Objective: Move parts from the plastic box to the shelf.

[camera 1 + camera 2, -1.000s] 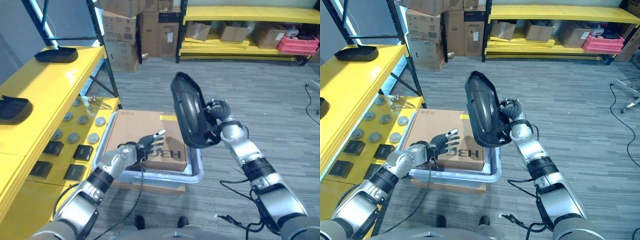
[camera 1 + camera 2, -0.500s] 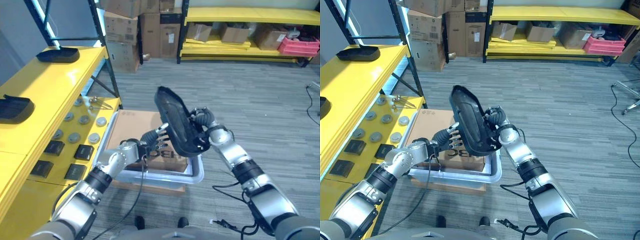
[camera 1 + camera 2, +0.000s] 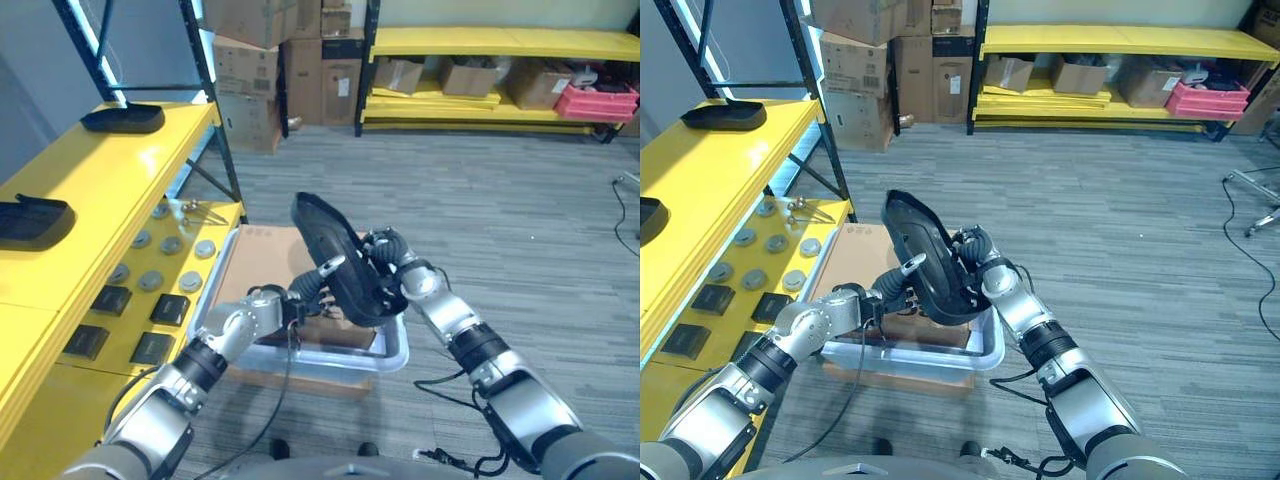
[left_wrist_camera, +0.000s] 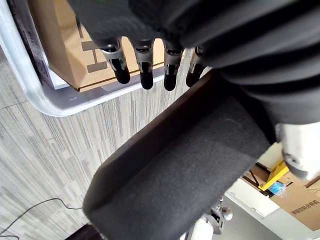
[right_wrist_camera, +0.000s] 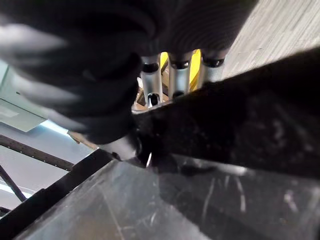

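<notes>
A curved black shell part [image 3: 335, 252] hangs tilted above the clear plastic box [image 3: 392, 352], which holds a brown cardboard box [image 3: 262, 262]. My right hand [image 3: 388, 252] is shut on the part's right edge; in the right wrist view its fingers [image 5: 172, 75] curl over the black part [image 5: 235, 130]. My left hand [image 3: 298, 297] reaches up from the box with straight fingers, the tips against the part's left side. In the left wrist view its fingers [image 4: 142, 65] are straight, close beside the part [image 4: 185, 165]. The yellow shelf [image 3: 95, 185] stands on the left.
Two black parts [image 3: 122, 118] [image 3: 30, 220] lie on the shelf top. A lower yellow level [image 3: 215, 215] carries round grey discs and black square pieces. Cardboard boxes [image 3: 250, 70] and a yellow rack [image 3: 500, 45] stand at the back across grey floor.
My right hand has brought the black part left and down over the box. My left hand has risen from the cardboard box until its fingertips meet the part.
</notes>
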Controlling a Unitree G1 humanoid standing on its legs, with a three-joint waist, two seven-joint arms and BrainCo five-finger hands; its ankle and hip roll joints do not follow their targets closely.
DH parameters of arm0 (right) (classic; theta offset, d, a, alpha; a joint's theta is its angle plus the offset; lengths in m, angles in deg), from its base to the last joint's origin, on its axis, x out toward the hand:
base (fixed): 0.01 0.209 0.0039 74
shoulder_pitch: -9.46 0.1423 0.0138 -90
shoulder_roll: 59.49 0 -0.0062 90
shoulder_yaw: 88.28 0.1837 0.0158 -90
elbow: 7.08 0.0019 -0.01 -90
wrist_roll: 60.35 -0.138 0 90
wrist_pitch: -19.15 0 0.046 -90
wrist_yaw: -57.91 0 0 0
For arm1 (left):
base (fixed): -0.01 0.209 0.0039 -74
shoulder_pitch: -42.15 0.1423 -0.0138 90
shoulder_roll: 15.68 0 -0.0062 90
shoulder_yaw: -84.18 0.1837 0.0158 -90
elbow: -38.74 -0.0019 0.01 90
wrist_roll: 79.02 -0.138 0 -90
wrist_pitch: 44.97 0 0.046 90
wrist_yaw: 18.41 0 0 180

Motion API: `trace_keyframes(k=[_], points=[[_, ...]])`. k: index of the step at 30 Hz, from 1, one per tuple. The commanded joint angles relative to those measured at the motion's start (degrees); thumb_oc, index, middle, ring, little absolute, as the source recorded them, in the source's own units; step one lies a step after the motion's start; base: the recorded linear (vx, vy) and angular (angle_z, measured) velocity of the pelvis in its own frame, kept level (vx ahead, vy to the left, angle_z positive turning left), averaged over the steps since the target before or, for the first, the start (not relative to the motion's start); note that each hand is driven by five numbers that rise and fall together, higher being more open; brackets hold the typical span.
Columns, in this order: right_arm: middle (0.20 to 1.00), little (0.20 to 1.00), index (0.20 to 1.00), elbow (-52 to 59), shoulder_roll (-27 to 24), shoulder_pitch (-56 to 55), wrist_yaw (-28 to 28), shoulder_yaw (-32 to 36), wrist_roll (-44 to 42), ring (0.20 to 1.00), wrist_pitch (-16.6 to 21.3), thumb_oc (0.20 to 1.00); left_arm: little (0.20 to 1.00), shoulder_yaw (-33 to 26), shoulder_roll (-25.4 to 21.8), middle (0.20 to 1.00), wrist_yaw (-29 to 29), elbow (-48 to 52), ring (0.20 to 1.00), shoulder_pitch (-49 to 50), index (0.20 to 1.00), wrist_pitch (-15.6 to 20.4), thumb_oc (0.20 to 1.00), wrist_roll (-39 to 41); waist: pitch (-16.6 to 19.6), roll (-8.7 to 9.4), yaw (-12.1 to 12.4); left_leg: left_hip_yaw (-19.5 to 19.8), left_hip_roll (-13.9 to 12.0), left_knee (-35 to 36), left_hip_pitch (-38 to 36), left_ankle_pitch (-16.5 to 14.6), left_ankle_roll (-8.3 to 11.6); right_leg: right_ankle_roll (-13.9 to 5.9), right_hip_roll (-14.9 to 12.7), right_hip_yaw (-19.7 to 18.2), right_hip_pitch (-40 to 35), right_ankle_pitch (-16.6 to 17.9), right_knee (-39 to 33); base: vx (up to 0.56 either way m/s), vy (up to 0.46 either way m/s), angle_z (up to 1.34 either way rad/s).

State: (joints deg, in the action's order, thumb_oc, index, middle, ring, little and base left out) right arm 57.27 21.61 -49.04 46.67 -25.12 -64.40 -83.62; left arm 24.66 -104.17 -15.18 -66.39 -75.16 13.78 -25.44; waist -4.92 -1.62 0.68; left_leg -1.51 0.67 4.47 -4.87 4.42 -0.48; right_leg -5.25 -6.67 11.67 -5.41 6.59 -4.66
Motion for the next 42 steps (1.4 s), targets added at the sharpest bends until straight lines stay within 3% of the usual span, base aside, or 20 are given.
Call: trace_keyframes(k=[1, 2, 16, 22, 23, 24, 25, 36, 42], points=[[0.2, 0.2, 0.2, -0.3, 0.7, 2.9, -1.1, -1.0, 1.1, 0.2, 2.3, 0.2, 0.564, 2.5, 2.8, 0.564, 1.6, -0.7, 0.564, -2.0, 0.564, 4.0, 0.564, -3.7, 2.8, 0.65, 1.8, -0.2, -2.4, 0.5, 0.6, -1.5, 1.09, -4.41, -4.0, 0.0, 0.0, -2.2, 2.7, 0.0, 0.0, 0.0], [0.2, 0.2, 0.2, -0.3, 0.6, 3.0, -1.1, -1.0, 0.9, 0.2, 2.1, 0.2, 0.2, 2.8, 2.7, 0.2, 1.0, -0.6, 0.2, -2.0, 0.2, 5.3, 0.2, -4.6, 2.8, 0.67, 1.8, -0.2, -2.4, 0.5, 0.6, -1.5, 1.12, -4.44, -4.0, 0.0, 0.0, -2.2, 2.7, 0.0, 0.0, 0.0], [0.2, 0.2, 0.2, -1.1, 1.8, 2.9, -3.9, -0.2, -4.0, 0.2, 0.9, 0.2, 0.2, 1.7, 3.1, 0.2, -1.9, -0.1, 0.2, -1.5, 0.2, 6.7, 0.2, -0.9, 2.4, 0.64, 2.4, 0.2, -2.4, 0.5, 0.3, -1.6, 1.1, -4.39, -4.3, 0.6, -0.4, -2.2, 2.7, 0.0, 0.0, 0.0], [0.2, 0.2, 0.2, -2.4, 3.0, 3.2, -6.1, 0.3, -6.6, 0.2, 1.1, 0.2, 0.2, 0.5, 3.8, 0.2, -3.6, -0.6, 0.2, -1.5, 0.2, 11.6, 0.2, -3.9, 2.3, 0.66, 2.9, 0.4, -2.5, 0.5, 0.1, -1.6, 1.25, -4.33, -4.4, 1.0, -0.8, -2.1, 2.5, 0.0, 0.0, 0.0], [0.357, 0.357, 0.357, -2.5, 3.1, 3.3, -6.7, 0.5, -7.5, 0.357, 1.2, 0.357, 0.2, 0.3, 3.7, 0.2, -3.9, -0.4, 0.2, -1.6, 0.2, 12.0, 0.2, -4.1, 2.3, 0.68, 3.0, 0.4, -2.5, 0.5, 0.1, -1.6, 1.24, -4.34, -4.4, 1.0, -0.8, -2.0, 2.4, 0.0, 0.0, 0.0], [0.849, 0.849, 0.849, -2.6, 3.1, 3.4, -7.4, 0.8, -8.9, 0.849, 1.2, 0.849, 0.2, -0.1, 3.7, 0.2, -4.3, -0.2, 0.2, -1.7, 0.2, 12.9, 0.2, -4.5, 2.3, 0.69, 3.1, 0.5, -2.5, 0.5, 0.1, -1.6, 1.27, -4.32, -4.4, 1.1, -0.9, -2.0, 2.4, 0.0, 0.0, 0.0], [1.0, 1.0, 1.0, -2.7, 3.2, 3.4, -7.8, 1.2, -10.4, 1.0, 1.3, 1.0, 0.2, -0.6, 3.5, 0.2, -4.7, 0.1, 0.2, -1.7, 0.2, 13.4, 0.2, -4.6, 2.3, 0.72, 3.2, 0.5, -2.5, 0.5, 0.1, -1.6, 1.27, -4.3, -4.4, 1.1, -1.0, -2.0, 2.3, 0.0, 0.0, 0.0], [1.0, 1.0, 1.0, 5.6, -0.6, -6.7, -8.6, 13.0, -19.4, 1.0, 4.2, 1.0, 0.2, -10.6, -1.9, 0.2, -6.7, 3.9, 0.2, 3.0, 0.2, 15.3, 0.2, -12.0, 2.0, 0.93, 2.5, 0.3, -2.6, 0.5, -0.1, -1.8, 1.27, -4.24, -4.3, 1.2, -1.2, -1.7, 1.8, 0.0, 0.0, 0.0], [1.0, 1.0, 1.0, 5.5, -3.1, -15.3, -8.9, 21.7, -22.5, 1.0, 5.3, 1.0, 0.2, -17.3, -5.8, 0.2, -7.7, 4.2, 0.2, 7.7, 0.2, 19.7, 0.2, -18.7, 2.0, 1.24, 1.8, -0.4, -2.7, 0.5, 0.1, -1.9, 1.27, -4.37, -4.3, 1.1, -0.9, -1.7, 1.6, 0.0, 0.0, 0.0]])
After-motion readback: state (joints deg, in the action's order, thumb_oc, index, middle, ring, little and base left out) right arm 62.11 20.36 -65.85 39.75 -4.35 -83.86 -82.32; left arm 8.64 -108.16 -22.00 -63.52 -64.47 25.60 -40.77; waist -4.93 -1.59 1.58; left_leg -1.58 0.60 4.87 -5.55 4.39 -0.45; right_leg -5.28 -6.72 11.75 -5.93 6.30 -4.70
